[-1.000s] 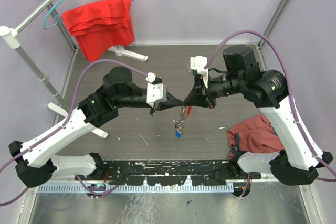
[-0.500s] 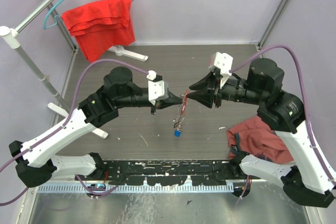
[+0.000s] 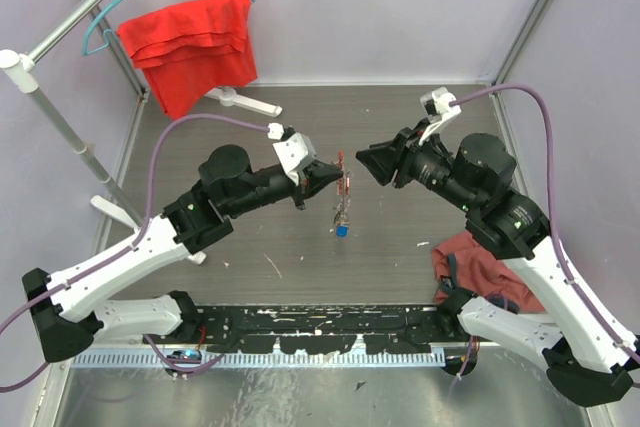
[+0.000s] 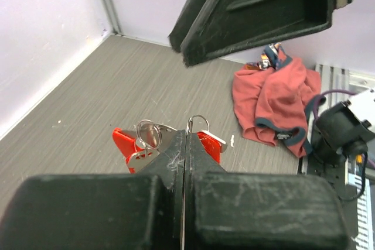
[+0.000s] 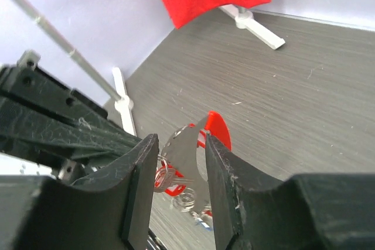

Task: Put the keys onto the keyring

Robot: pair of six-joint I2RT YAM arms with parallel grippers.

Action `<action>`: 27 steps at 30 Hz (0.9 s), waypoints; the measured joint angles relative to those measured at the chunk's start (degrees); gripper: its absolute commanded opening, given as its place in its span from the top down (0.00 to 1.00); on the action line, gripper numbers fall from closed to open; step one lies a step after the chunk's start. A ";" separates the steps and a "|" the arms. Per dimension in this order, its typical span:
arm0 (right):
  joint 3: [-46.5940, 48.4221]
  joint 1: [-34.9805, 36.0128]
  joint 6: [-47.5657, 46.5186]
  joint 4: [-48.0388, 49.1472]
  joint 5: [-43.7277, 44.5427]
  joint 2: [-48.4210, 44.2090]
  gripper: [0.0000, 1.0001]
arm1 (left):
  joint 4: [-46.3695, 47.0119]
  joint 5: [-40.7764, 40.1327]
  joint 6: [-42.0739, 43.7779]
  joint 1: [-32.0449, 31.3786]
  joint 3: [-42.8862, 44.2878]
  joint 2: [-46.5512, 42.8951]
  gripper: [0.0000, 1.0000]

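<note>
The keys (image 3: 343, 197) hang as one bunch over the middle of the floor, a blue tag (image 3: 342, 231) lowest. My left gripper (image 3: 334, 174) is shut on the top of the bunch. In the left wrist view the shut left gripper (image 4: 184, 140) has red key heads (image 4: 125, 144) on both sides and a wire keyring loop (image 4: 198, 122) rising from its tips. My right gripper (image 3: 365, 163) stands open just right of the bunch, apart from it. In its own view the right gripper (image 5: 179, 141) frames a silver key (image 5: 188, 144) and a red head (image 5: 218, 126) without touching them.
A red cloth (image 3: 190, 42) hangs on a teal hanger on a metal rack (image 3: 60, 127) at the back left. A crumpled pink-red garment (image 3: 485, 252) lies on the floor at the right, near the right arm's base. Walls close the floor on three sides.
My right gripper has opened, let go of the bunch and drawn back to the right. The left gripper kept its hold and moved the keys slightly away from the arms' bases.
</note>
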 measured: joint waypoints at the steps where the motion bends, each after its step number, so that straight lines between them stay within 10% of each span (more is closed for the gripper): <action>1: -0.96 0.00 1.88 0.74 1.36 -0.42 0.56 | 2.38 -1.46 -1.05 0.00 -1.84 -0.59 1.00; 27: -6.58 0.00 21.99 16.96 -1.09 3.91 0.52 | 34.64 -19.32 -9.18 0.00 -17.66 -8.24 1.00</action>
